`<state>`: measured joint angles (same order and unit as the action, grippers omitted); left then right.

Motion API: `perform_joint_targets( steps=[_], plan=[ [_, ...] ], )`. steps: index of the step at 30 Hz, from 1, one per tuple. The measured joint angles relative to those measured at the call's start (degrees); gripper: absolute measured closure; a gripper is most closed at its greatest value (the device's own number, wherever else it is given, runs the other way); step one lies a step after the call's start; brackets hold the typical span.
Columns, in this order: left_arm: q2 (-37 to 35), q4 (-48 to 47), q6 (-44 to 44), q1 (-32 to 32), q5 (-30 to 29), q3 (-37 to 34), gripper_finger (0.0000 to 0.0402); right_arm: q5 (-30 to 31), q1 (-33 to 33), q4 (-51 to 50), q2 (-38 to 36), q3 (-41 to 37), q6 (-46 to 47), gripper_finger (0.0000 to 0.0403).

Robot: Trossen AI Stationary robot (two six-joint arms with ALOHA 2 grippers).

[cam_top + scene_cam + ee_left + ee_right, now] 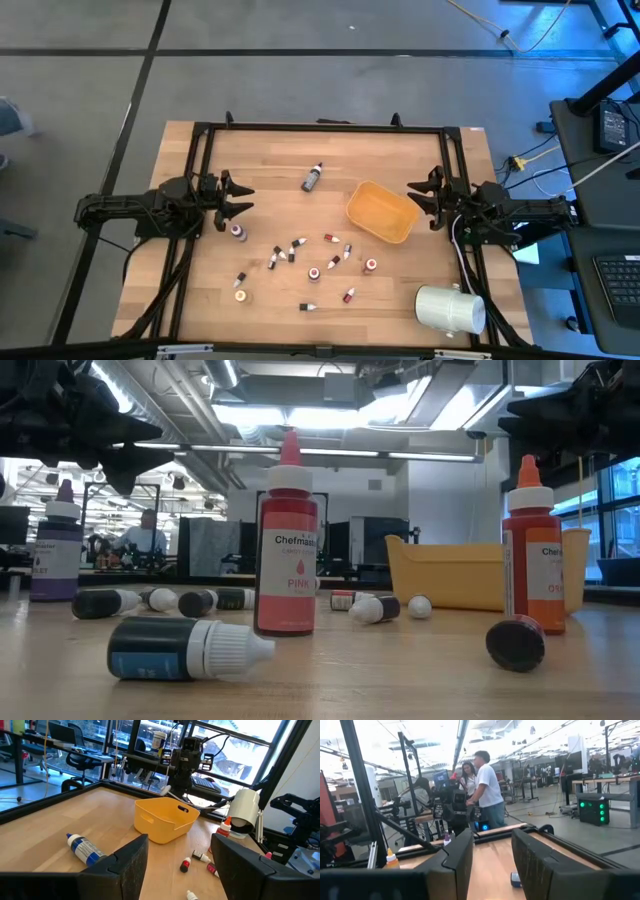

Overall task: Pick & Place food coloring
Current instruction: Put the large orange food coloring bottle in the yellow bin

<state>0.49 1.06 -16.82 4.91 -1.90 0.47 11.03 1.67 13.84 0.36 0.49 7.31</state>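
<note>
Wooden table is seen from above with the food coloring bottles scattered between the left gripper and right gripper, both parted and empty. Seen level, they look light, rigid, probably slick; mid-body grasps are advised.

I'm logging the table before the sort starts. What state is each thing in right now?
Left end effector: open, empty, at the table's left edge.
Right end effector: open, empty, by the bowl.
Yellow bowl: upright, nothing visible inside.
Larger dark bottle: lying down, capped.
Pink bottle: standing, capped.
Orange bottle: standing, capped.
Purple bottle: standing, capped.
White cylinder: on its side.
</note>
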Motion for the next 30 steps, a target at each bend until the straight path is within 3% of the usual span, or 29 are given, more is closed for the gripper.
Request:
perform_joint_targets(
  steps=[7, 19, 26, 30],
  plan=[
    [0.0, 0.0, 0.0, 0.0, 0.0, 0.0, 0.0191, 0.5, 0.0, 0.1, 0.0, 0.0, -1.6, 0.0251],
    [0.0, 0.0, 0.0, 0.0, 0.0, 0.0, 0.0191, -1.0, 0.0, 1.6, 0.0, 0.0, -8.5, 0.0100],
    [0.0, 0.0, 0.0, 0.0, -0.1, 0.0, 0.0191, -6.1, 0.0, 7.8, 0.4, 0.3, -8.3, 0.0088],
    [0.0, 0.3, 0.0, 0.0, -2.3, 0.0, 0.0192, -8.3, 0.0, 5.7, 4.1, 6.3, -9.6, 0.0095]
  ],
)
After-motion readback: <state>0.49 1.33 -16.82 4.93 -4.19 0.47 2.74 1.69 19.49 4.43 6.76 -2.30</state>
